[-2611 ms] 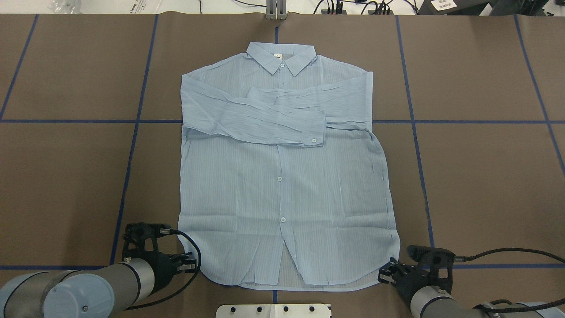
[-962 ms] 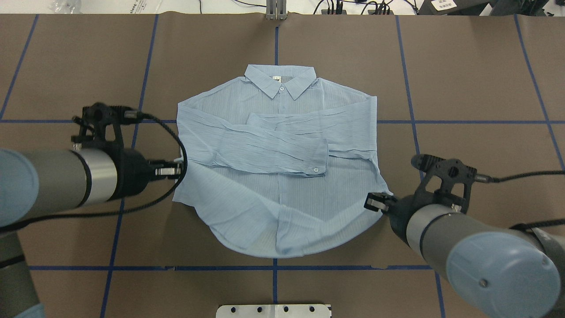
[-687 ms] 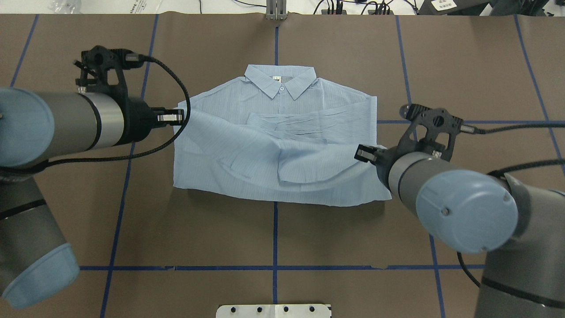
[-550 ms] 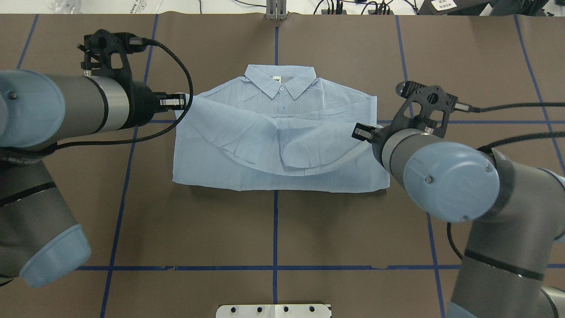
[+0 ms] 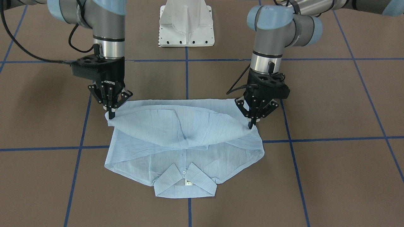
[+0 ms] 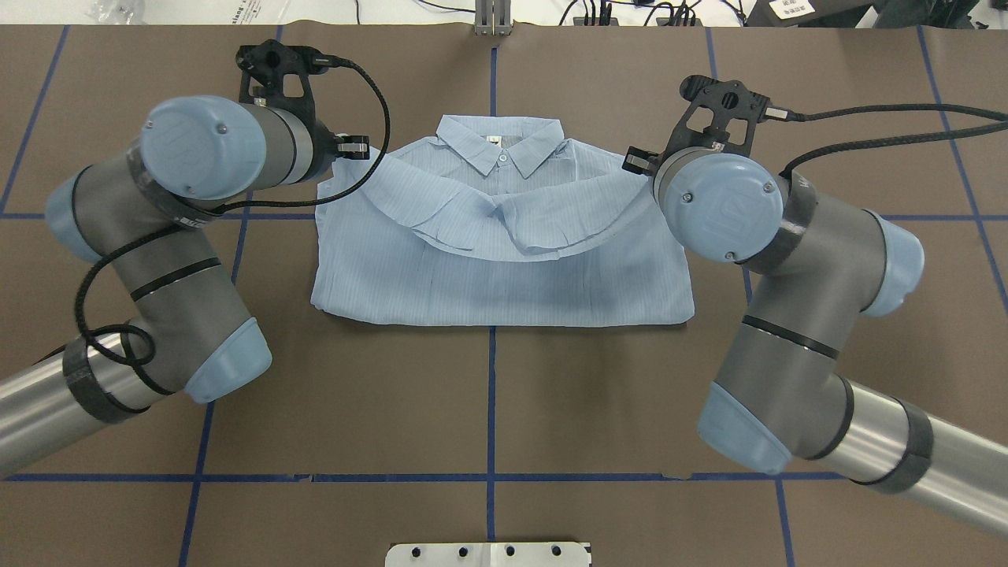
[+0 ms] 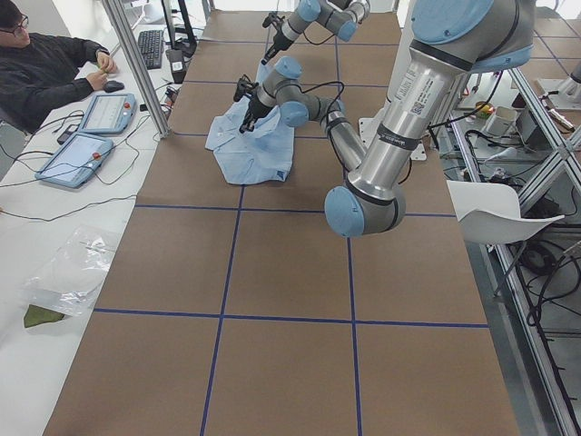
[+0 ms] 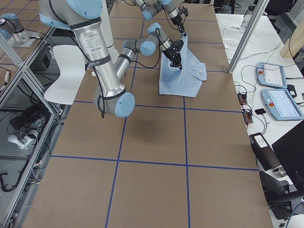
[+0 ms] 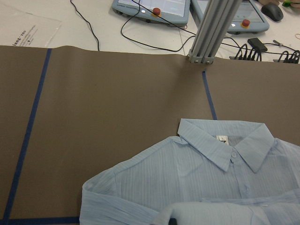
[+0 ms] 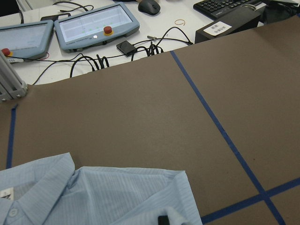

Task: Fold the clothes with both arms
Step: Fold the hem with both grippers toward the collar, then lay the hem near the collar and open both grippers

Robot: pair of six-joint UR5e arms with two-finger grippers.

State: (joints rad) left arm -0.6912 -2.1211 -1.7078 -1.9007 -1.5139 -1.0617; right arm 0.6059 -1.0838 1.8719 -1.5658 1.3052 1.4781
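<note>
**A:** Two grippers on one shirt [image 6: 504, 268]. Which step do you have in hand?

**B:** By my reading you are midway through the bottom-to-top fold. The shirt lies on the table [image 6: 488, 409] with its collar [image 6: 502, 142] at 12 o'clock in the overhead view. Its lower half is doubled over, with the crease at 6 o'clock. The carried hem [image 6: 472, 236] sags in a curve between the two tools, just short of the collar.

**A:** And the tools themselves?

**B:** Your left gripper [image 5: 251, 125] has its fingers pinched together on one hem corner, at about 10 o'clock of the shirt. Your right gripper [image 5: 110, 115] pinches the other corner the same way, at about 2 o'clock. Both corners look raised well off the layer beneath.

**A:** What does the next move call for?

**B:** I would have you lower both corners onto the shoulders together and level, so the hem lands straight. Then release and lift straight up, or the thin cloth may trail after the fingers.

**A:** Count it for me.

**B:** You have one shirt and two arms, the left arm [image 6: 157, 260] and the right arm [image 6: 811, 260]. Each carries one gripper and holds one corner. One button [image 5: 184, 171] shows at the collar, and one label [image 5: 188, 182]. The sleeves are hidden under the flap, so you cannot count them.
</note>
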